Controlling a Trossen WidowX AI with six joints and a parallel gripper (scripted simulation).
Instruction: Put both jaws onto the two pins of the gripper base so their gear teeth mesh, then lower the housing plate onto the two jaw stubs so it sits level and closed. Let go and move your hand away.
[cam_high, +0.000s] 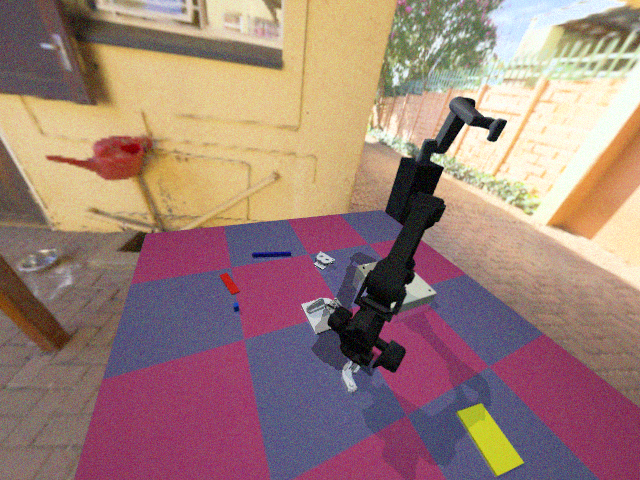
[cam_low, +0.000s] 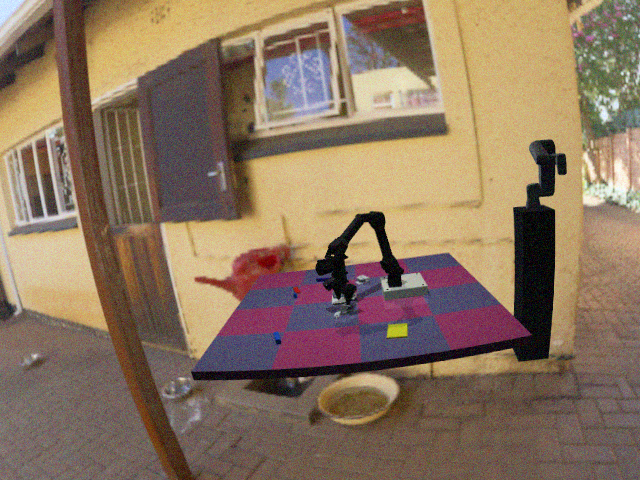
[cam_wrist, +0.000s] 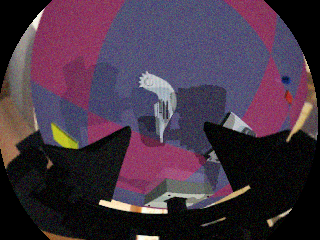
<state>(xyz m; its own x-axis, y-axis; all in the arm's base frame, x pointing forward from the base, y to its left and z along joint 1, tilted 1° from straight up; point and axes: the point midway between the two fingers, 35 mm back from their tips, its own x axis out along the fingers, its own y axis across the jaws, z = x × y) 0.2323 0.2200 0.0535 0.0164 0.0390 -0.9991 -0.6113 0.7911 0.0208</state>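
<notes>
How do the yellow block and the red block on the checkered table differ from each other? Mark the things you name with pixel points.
The yellow block (cam_high: 490, 439) (cam_low: 397, 330) (cam_wrist: 65, 135) is broad, while the red block (cam_high: 229, 283) is narrow and smaller. The yellow block lies on a blue-grey square; the red block lies at the border between a blue-grey and a magenta one. Both are flat, oblong and untouched by the gripper (cam_wrist: 167, 127).

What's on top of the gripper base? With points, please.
On the white gripper base (cam_high: 320, 326), one jaw (cam_high: 323, 304) shows. The arm (cam_high: 390, 279) (cam_low: 382, 242) covers its right edge; whether the teeth mesh can't be seen.
</notes>
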